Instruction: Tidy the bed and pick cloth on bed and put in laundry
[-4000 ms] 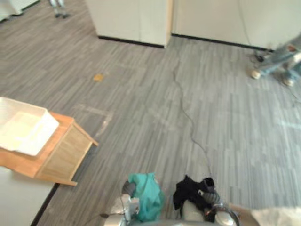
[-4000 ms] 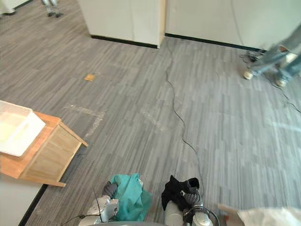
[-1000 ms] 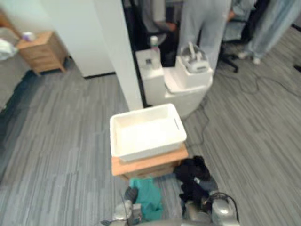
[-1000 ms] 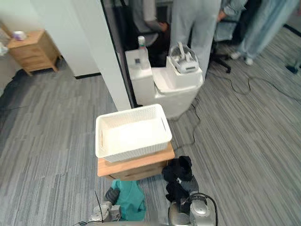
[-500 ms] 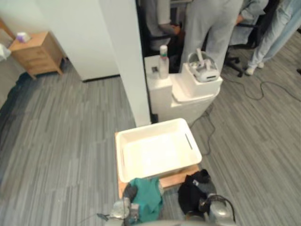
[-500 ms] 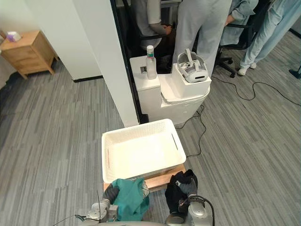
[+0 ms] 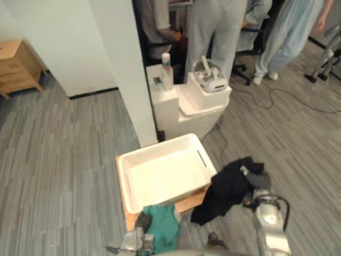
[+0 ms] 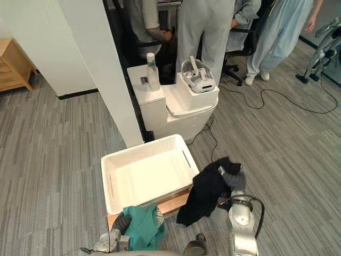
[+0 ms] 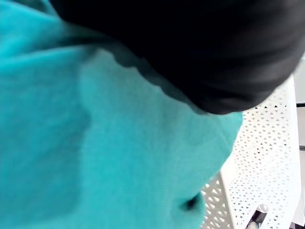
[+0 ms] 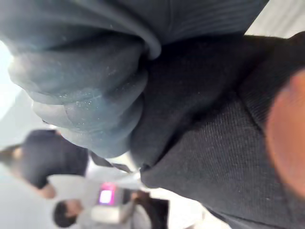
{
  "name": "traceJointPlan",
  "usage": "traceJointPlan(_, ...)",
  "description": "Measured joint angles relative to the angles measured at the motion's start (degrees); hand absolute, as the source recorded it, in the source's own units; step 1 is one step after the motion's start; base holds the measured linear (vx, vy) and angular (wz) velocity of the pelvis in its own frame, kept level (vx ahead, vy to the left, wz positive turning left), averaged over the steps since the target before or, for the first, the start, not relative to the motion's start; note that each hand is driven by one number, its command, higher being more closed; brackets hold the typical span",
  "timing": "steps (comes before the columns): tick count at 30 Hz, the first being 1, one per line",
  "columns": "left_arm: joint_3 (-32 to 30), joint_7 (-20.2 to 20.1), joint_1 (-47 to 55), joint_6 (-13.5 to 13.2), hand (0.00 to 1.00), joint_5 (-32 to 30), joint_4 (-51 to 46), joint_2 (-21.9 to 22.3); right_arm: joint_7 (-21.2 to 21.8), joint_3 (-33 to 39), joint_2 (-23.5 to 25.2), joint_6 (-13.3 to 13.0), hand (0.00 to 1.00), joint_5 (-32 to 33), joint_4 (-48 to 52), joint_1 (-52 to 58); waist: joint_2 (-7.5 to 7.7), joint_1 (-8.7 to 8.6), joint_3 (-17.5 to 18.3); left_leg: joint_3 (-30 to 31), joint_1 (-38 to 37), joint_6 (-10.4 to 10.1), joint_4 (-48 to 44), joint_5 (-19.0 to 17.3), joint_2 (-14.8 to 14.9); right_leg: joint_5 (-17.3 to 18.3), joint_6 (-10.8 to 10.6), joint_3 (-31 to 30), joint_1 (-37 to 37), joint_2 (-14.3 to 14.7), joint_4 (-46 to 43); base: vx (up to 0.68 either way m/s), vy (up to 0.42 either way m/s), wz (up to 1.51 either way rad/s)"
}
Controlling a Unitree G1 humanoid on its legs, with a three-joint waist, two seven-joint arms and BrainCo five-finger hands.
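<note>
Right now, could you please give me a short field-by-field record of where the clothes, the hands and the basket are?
basket: white laundry basket, empty, on a wooden stand
left hand: shut on the teal cloth, low at the basket's near rim
right hand: held higher, shut on the black cloth, which hangs beside the basket's right side
cloth in basket: none yet
behind basket: white cabinet with a bottle and a headset; people standing
</note>
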State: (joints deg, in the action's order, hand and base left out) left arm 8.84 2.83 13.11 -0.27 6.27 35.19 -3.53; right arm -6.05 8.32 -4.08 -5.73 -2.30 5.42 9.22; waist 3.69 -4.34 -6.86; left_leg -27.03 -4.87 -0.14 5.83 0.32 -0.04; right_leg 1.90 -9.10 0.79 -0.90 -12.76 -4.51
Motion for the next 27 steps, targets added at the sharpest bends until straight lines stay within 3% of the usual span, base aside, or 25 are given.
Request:
traceJointPlan(5,-0.58,1.23,0.00,-0.11,1.00,2.33,1.47,0.09,0.48,-7.76,-9.15,-1.94,1.00,-0.09,2.79,-11.90,0.58,0.11,0.74,-0.71,0.04,-0.62,0.03,1.16,1.88,-2.96,1.07,-0.81,-0.77,1.87,2.85,-0.07,-0.048,-0.09)
traceJointPlan(11,-2.57,2.41,0.75,-0.51,1.00,4.60,1.52,1.04,1.33,-14.02,-14.16,-3.00,1.00,1.32,2.77,-26.98,0.76,0.56,1.03,-0.69,0.55,-1.35,0.09,2.67,2.91,-2.95,1.07,-0.95,-0.32,2.98,2.93,-0.11,-0.036,0.01)
traceJointPlan(19,-2.96,3.90,0.83,-1.71,1.00,8.11,1.69,1.24,-0.15,-16.32,-19.03,-3.09,1.00,2.79,-0.62,-45.10,0.96,0.92,1.33,0.48,1.33,-2.03,0.14,5.18,4.70,-2.81,1.41,0.69,0.05,4.29,3.34,-0.09,-0.014,0.07)
traceJointPlan(27,-3.49,5.11,-0.27,-2.49,1.00,10.62,3.76,1.21,-3.74,-19.00,-18.60,-3.22,1.00,2.39,-9.41,-60.34,2.23,2.14,3.47,2.70,2.28,-2.09,0.14,6.27,5.20,-3.86,2.12,2.50,-0.89,4.81,4.62,-0.01,0.003,0.14)
